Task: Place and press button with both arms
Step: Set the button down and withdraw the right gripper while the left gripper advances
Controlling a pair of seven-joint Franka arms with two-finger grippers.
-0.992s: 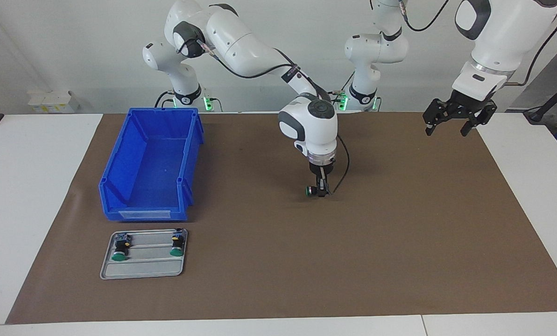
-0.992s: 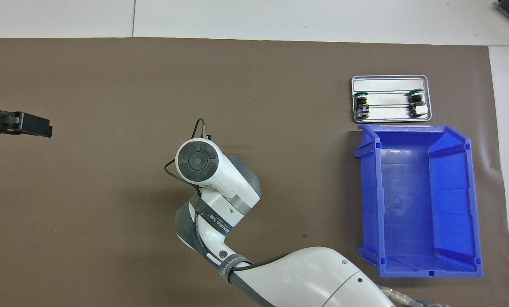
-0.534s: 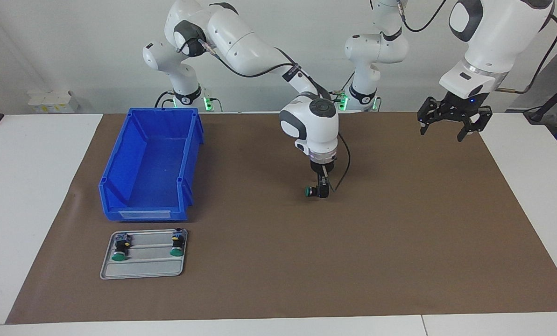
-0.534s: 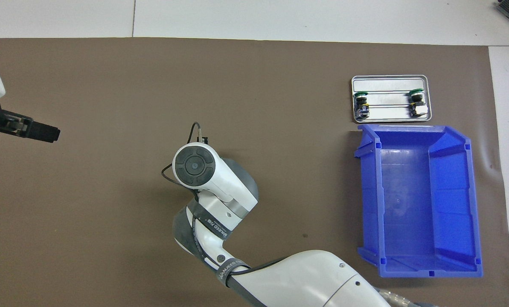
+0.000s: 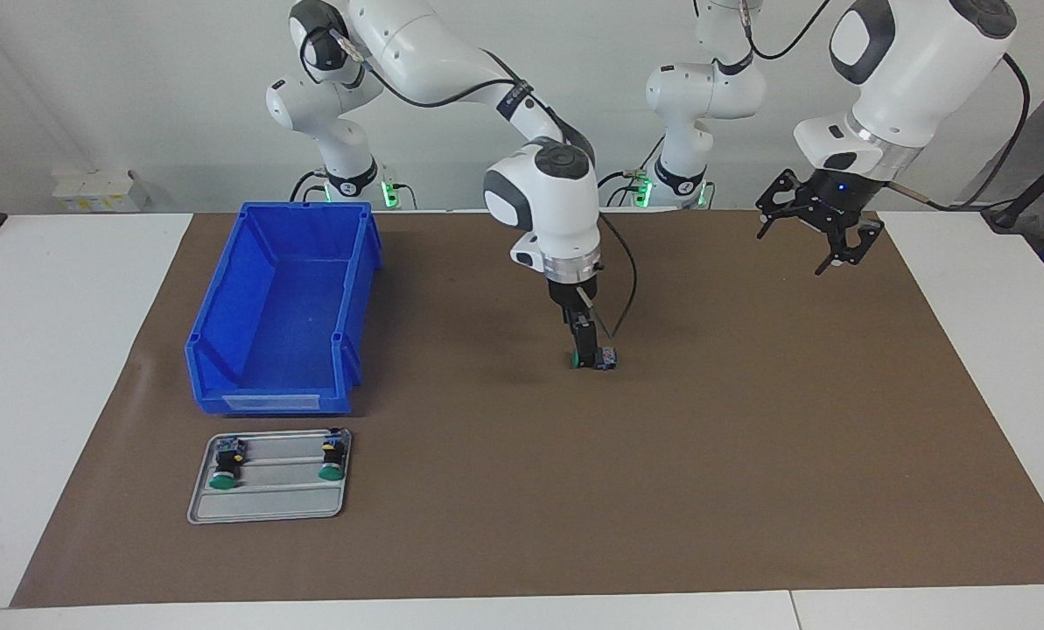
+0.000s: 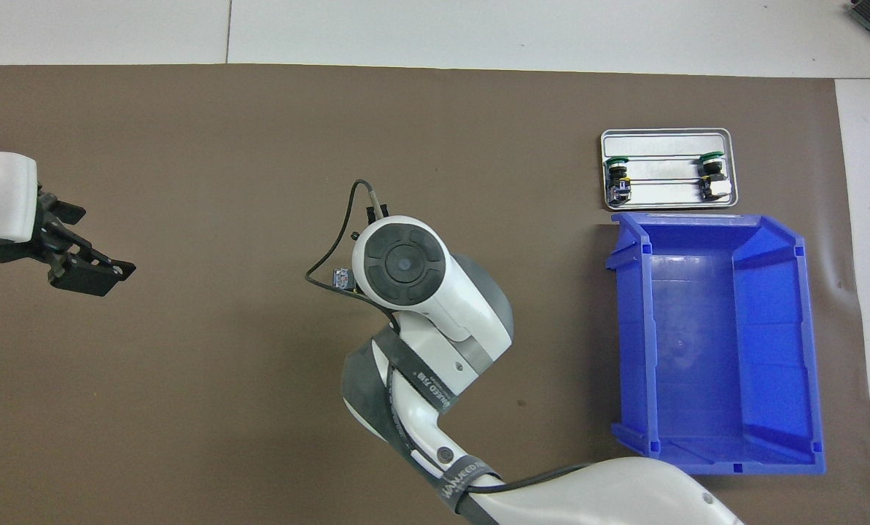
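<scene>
- Right claw (image 5: 585, 354) is hanging over the button (image 5: 605, 359) lying on the surface (image 5: 749, 420), fingers wide.
- Lift straight, avoiding nudging it.
- Left claw (image 5: 815, 229), wide, should descend onto the cap.

The right end effector (image 5: 585, 348) has let go of the button (image 5: 604, 359), now lying on the mat, while the left end effector (image 5: 812, 238) swung inward.
</scene>
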